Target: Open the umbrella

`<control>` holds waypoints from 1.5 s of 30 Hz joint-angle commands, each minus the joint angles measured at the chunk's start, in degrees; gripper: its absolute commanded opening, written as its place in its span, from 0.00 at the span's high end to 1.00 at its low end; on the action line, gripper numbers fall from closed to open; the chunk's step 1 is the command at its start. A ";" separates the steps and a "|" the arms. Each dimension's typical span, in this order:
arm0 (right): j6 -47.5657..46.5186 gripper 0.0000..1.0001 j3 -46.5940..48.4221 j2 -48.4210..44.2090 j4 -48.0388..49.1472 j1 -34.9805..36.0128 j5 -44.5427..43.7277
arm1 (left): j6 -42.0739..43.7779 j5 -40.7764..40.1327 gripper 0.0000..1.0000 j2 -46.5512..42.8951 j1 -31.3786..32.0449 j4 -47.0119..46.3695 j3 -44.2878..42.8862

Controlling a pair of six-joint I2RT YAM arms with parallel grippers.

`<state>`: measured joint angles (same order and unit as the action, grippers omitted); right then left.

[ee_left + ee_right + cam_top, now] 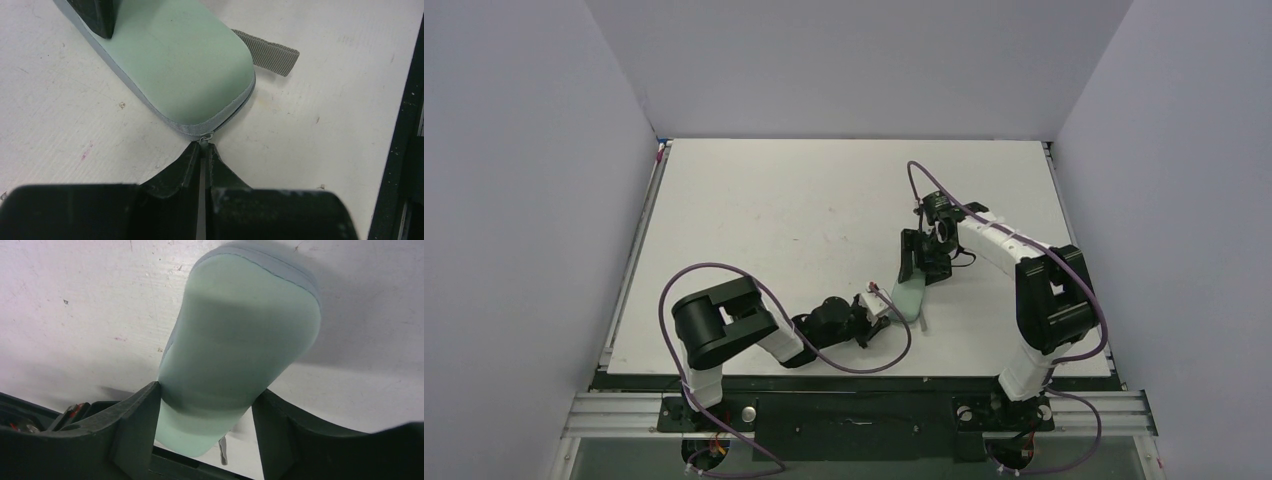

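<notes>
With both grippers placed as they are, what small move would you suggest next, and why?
Probably draw the left gripper along the seam: it looks pinched on the zipper pull at the rounded end of the capsule, while the right gripper clamps its sides.

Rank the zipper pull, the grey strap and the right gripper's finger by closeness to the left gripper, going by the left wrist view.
1. zipper pull: right at the tips of the left gripper, on the rounded end of the umbrella.
2. grey strap: sticking out to the right of that end.
3. right gripper finger: on the umbrella at top left.
</notes>
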<state>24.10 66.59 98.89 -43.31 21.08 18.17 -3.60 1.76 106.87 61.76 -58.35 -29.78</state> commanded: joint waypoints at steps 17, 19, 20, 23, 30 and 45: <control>-13.27 0.89 -1.69 1.01 2.32 0.00 1.69 | 9.30 -7.31 1.00 -2.72 -4.60 -1.51 1.66; -14.54 0.89 -1.48 0.96 2.15 0.32 2.26 | 10.03 -6.06 1.00 -2.13 -5.79 -2.18 1.16; -15.07 0.90 -1.47 0.95 2.03 0.39 2.55 | 10.24 -5.45 1.00 -1.78 -6.09 -2.24 0.88; -16.26 0.91 -1.29 0.99 1.46 0.94 4.02 | 11.66 -3.37 1.00 -0.91 -6.94 -2.70 -0.37; -18.79 0.92 -1.95 0.84 0.29 1.46 6.03 | 12.75 -1.76 1.00 2.29 -10.01 -2.92 -3.88; -28.51 0.92 -2.20 1.30 -6.12 1.93 9.88 | 11.13 -0.80 1.00 5.67 -15.84 -0.83 -8.67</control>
<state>2.00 65.71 99.77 -40.84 22.57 29.54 7.99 6.02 112.57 48.73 -59.44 -37.52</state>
